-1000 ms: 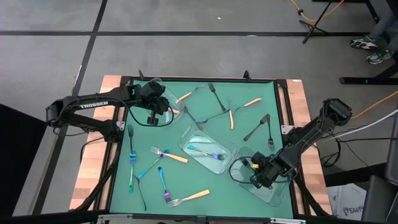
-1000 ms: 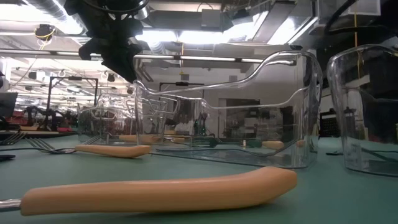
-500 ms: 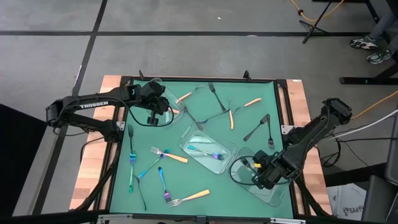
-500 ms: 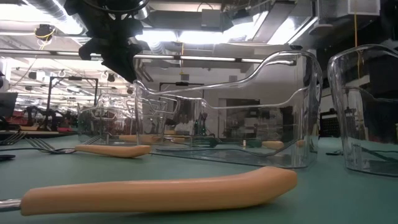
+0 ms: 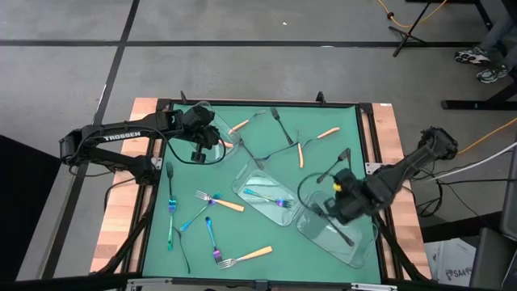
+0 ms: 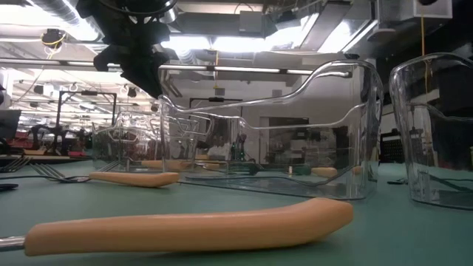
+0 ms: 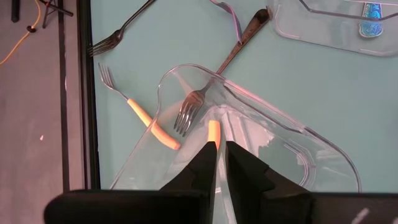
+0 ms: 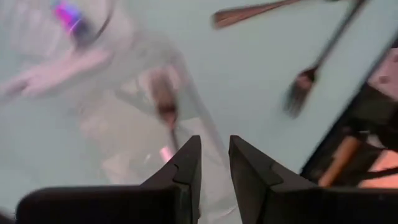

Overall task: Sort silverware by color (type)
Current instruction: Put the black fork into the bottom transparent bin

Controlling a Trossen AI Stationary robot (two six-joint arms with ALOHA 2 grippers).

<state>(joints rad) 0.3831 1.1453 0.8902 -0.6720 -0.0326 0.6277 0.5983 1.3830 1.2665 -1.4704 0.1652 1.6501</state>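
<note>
At the far left corner of the green surface (image 5: pixel 315 113), the left gripper (image 7: pixel 221 149) hangs over a clear tray (image 7: pixel 298 140); its fingers (image 7: pixel 202 165) stand narrow, closed on nothing, above an orange-handled piece (image 7: pixel 213 132) that shows just past their tips; inside that tray lies a silver-headed fork (image 7: pixel 189 112) whose dark handle runs out over the rim, and an orange-handled fork (image 7: pixel 140 115) lies beside it with its handle end under the tray's edge.

Over on the right side, the right gripper (image 8: pixel 214 146) hovers above the right tray (image 5: pixel 355 250); its fingers (image 8: pixel 186 165) are a little apart with nothing between them; a dark fork (image 5: pixel 338 229) lies in that tray.

In the middle tray (image 5: pixel 246 179) rests an iridescent fork (image 5: pixel 271 200).

Loose on the surface: two orange-handled forks toward the near side (image 5: pixel 224 203) (image 5: pixel 246 256); two orange-handled pieces near the far edge (image 5: pixel 327 133) (image 5: pixel 301 155); dark forks at the far middle (image 5: pixel 281 125) and at the right (image 5: pixel 333 166); iridescent pieces at the near left (image 5: pixel 171 222) (image 5: pixel 212 238), with another dark fork (image 5: pixel 170 174) just beyond them.

From table height, one orange handle (image 6: pixel 192 225) lies closest, with the clear trays behind it.
</note>
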